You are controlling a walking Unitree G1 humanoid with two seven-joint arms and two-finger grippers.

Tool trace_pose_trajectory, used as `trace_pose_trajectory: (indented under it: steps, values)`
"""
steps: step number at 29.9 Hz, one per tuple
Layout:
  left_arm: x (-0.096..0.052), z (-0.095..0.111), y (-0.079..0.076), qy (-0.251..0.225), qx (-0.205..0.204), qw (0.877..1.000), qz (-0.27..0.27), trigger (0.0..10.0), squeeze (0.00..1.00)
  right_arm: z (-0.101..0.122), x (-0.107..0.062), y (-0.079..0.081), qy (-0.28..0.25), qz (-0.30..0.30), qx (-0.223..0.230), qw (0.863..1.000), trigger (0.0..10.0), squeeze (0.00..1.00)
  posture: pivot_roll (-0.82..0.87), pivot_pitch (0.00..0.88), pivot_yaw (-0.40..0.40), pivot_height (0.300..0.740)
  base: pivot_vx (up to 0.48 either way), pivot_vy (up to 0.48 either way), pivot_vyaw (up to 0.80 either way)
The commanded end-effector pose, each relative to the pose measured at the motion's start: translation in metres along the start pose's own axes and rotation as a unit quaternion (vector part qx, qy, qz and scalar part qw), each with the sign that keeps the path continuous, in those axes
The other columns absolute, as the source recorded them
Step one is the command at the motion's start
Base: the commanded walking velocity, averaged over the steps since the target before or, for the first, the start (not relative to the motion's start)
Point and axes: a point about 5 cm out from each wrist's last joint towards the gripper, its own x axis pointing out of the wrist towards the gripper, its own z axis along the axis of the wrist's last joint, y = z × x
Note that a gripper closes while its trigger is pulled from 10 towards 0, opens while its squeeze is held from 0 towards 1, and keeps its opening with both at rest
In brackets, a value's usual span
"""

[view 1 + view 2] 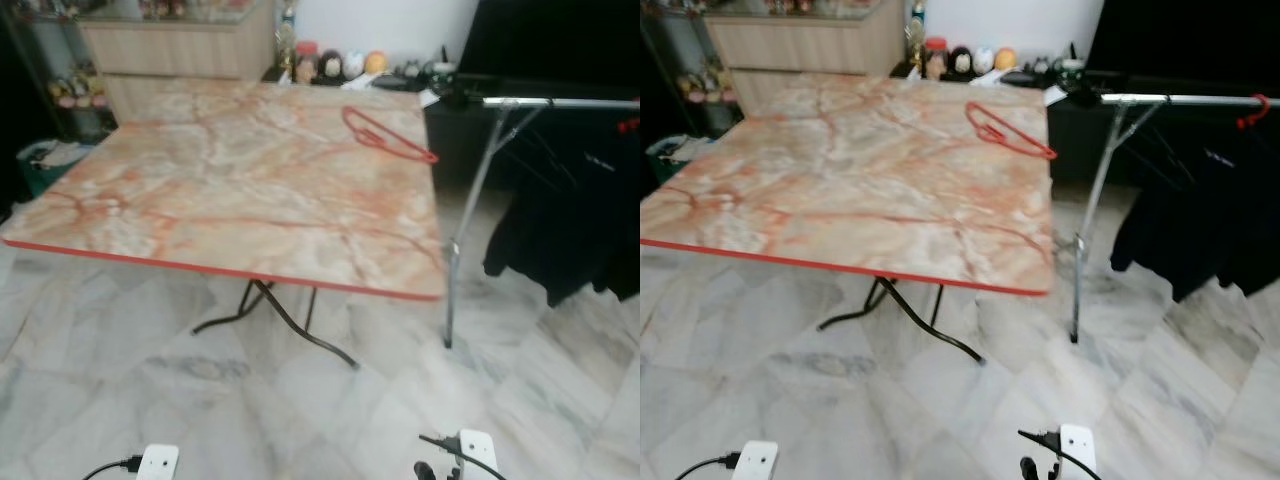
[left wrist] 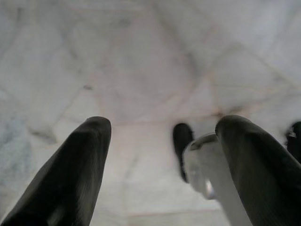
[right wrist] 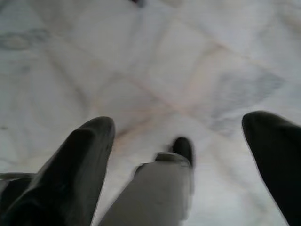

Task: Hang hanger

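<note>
Left gripper [image 2: 160,160]: two long black fingers [image 2: 70,179], rounded at the tips, smooth with a dull sheen. Beyond the jaws, a pale silver-white limb ending in a black tip, probably the robot's leg and foot; blurred.

Right gripper [image 3: 181,155]: same pair of black fingers [image 3: 75,169]; between them a grey-white limb with black end.

Head views: two white wrist housings [image 1: 158,462], each with a black cable.

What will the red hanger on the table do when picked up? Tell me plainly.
The hanger looks like thin wire or plastic, so probably light and fairly stiff. It lies flat near the table edge on a smooth top, so a push may slide it off. Its open frame could swing if pinched at one corner.
</note>
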Motion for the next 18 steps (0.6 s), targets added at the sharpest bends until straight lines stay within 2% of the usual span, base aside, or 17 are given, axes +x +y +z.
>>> trace_pose_trajectory:
  steps: [1, 18]
  values:
    - [-0.0013, -0.0062, -0.0003, 0.014, 0.004, 1.000, -0.002, 10.0, 0.00, 0.0021, -0.0003, -0.0030, -0.004, -0.006, 0.002, 1.000, 10.0, 0.00, -0.01, 0.000, 0.003, 0.740, 0.000, -0.480, 0.00]
    - [-0.0009, -0.0046, -0.0002, 0.010, 0.000, 1.000, -0.002, 10.0, 0.00, 0.0040, 0.0001, -0.0024, -0.008, -0.007, 0.009, 1.000, 10.0, 0.00, -0.01, 0.000, 0.001, 0.740, 0.000, -0.480, 0.00]
